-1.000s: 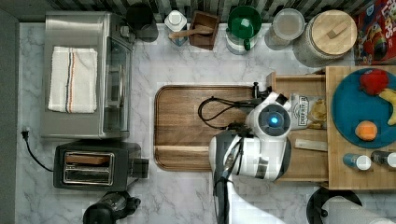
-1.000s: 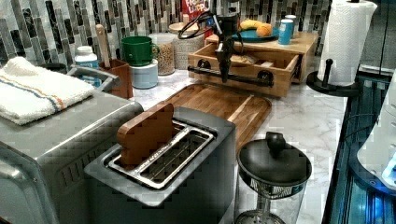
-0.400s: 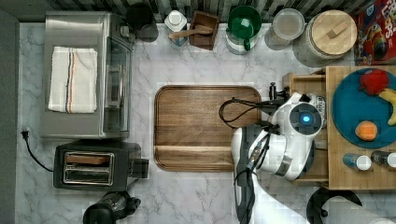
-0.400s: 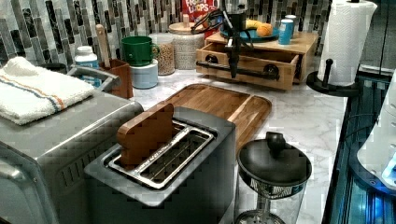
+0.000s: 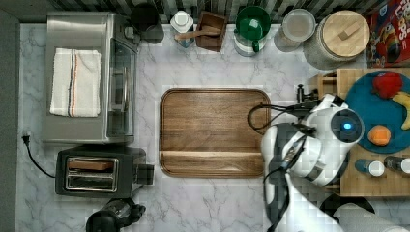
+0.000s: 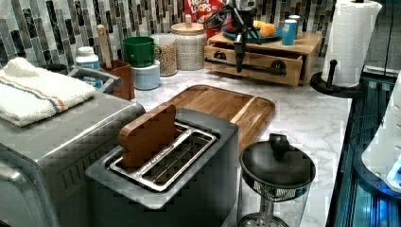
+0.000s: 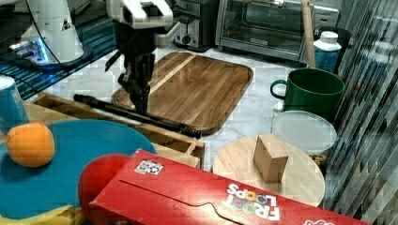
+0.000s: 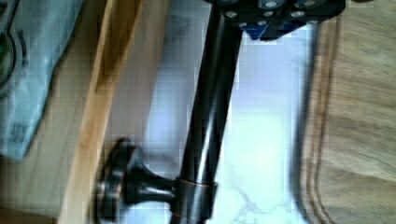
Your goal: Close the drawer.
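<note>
Light-wood drawer (image 6: 257, 60) sits almost pushed into its stand beside the cutting board (image 5: 214, 131), its dark bar handle (image 7: 136, 116) touched by the gripper (image 7: 141, 104), whose fingers appear closed together against it.

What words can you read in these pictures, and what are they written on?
"FROOT LOOPS": on the red cereal box in the right view, printed upside down there.
"LOOPS", with part of the word above it: on the same box by the tiled wall in the left view.
The square code sticker on the box is too small to read.
</note>
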You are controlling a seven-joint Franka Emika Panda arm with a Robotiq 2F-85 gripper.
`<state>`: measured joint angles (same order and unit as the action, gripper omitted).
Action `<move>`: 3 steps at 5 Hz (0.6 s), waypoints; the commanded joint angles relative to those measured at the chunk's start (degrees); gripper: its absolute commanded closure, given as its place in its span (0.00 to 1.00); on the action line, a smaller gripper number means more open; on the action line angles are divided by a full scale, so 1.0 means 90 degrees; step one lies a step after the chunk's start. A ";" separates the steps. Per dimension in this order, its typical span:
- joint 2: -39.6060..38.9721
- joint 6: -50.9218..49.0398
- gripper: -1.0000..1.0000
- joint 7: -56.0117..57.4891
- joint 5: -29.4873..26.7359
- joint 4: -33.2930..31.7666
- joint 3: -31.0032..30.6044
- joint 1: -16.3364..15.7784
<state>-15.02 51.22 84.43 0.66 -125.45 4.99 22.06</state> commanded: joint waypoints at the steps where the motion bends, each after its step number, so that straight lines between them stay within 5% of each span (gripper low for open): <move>1: -0.0627 0.0040 1.00 0.0876 -0.0186 0.1873 0.0484 0.0862; 3: -0.0341 0.0308 1.00 -0.0490 0.0904 0.1738 0.0923 0.0458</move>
<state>-20.03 49.38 84.66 4.11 -118.84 5.82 24.30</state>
